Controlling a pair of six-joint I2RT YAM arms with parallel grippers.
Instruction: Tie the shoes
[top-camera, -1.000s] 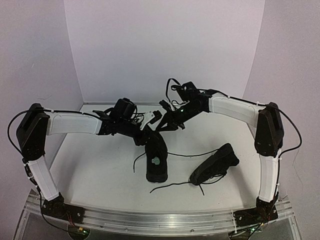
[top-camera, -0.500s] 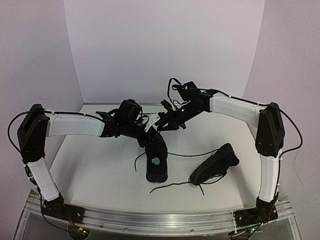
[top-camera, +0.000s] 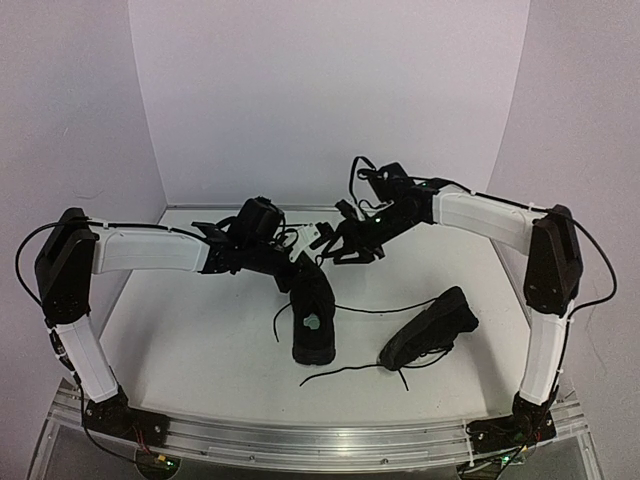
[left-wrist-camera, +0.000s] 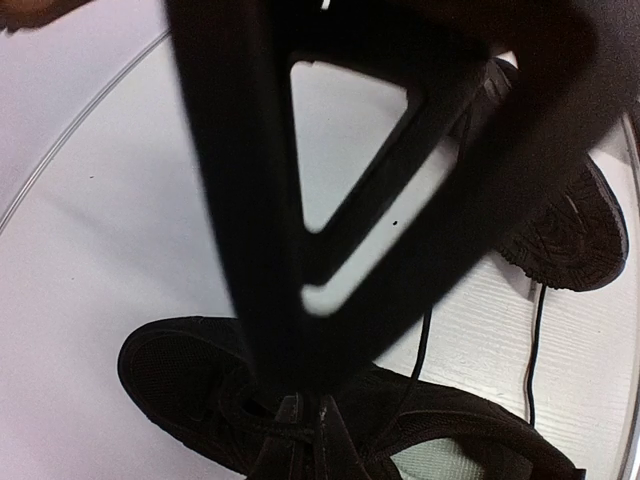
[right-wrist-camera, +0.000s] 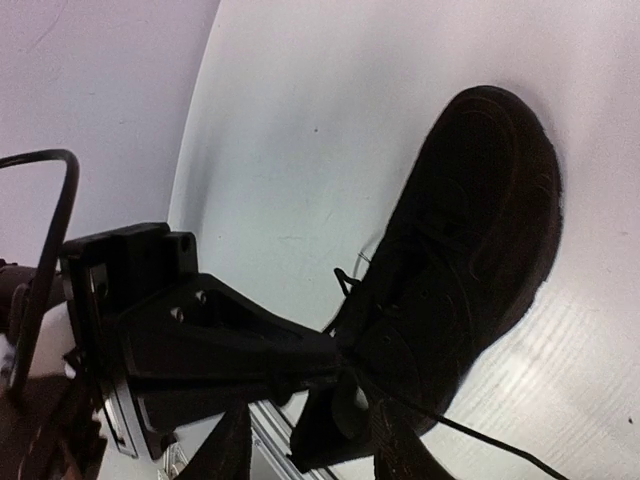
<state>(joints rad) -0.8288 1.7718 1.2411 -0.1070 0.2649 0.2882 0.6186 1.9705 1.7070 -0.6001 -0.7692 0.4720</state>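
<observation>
While thin black laces (top-camera: 375, 311) are trailing loose, both black low-top sneakers (top-camera: 432, 325) are sitting untied mid-frame; left jaws are pressing together at the lacing of the centre one (top-camera: 311, 318), right jaws hanging spread.

One black shoe (top-camera: 312, 318) stands upright at centre, pale insole label showing; the other shoe (top-camera: 432, 327) lies tipped sideways, laces (top-camera: 345, 372) loose.

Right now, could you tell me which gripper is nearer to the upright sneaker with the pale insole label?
Left. The left gripper is shut, down on the upright sneaker at its forefoot; the right gripper hangs open beyond its toe, clear of it.
</observation>
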